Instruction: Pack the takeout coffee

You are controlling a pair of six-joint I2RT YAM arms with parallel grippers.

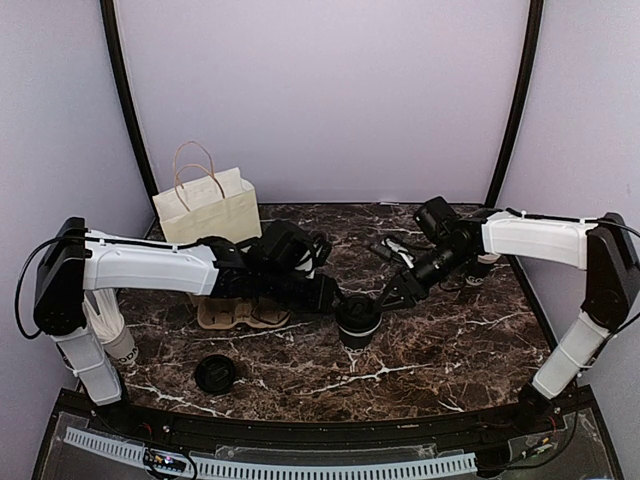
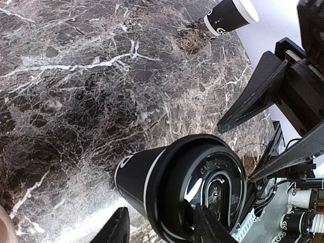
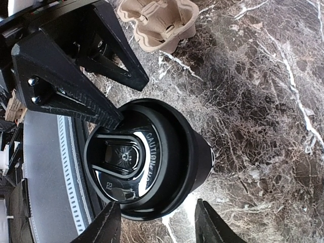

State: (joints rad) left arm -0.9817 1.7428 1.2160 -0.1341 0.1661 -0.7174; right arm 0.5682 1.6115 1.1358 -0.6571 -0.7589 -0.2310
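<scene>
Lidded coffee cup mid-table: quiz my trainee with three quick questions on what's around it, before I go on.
1. True or false: the lidded coffee cup stands in the pulp cup carrier.
2. Which lies nearest the table's front edge? A) paper bag B) loose black lid C) pulp cup carrier
3. Which grippers are at the lidded coffee cup?
Key: 1 false, it stands on the marble table, right of the carrier. 2 B. 3 both: the left gripper and the right gripper.
</scene>
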